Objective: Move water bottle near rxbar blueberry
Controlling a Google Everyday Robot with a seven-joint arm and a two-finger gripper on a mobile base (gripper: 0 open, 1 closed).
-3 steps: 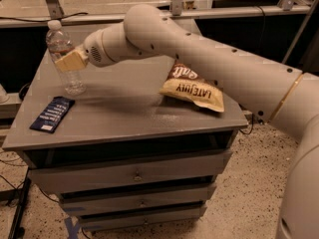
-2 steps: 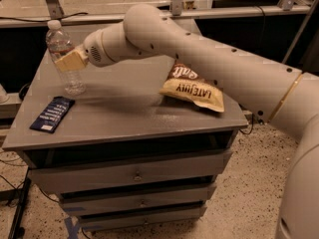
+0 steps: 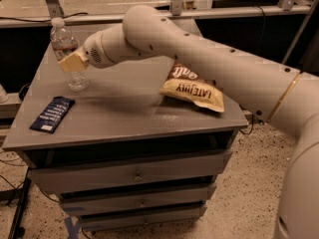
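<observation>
The water bottle [image 3: 65, 46] is clear with a white cap and stands at the back left of the grey table [image 3: 124, 113]. My gripper [image 3: 73, 62] is open around the bottle's middle, and one tan finger [image 3: 71, 62] lies across its front. The bottle's base is at the table surface. The rxbar blueberry [image 3: 52, 114], a flat dark blue wrapper with white lettering, lies near the table's front left edge, a short way in front of the bottle.
A brown and cream chip bag [image 3: 193, 89] lies on the right side of the table, under my arm. The table is a drawer cabinet with drawers [image 3: 134, 175] below. Metal frame legs and dark shelving stand behind it.
My gripper has opened. The gripper and the bottle stay at the same spot at the back left of the table.
</observation>
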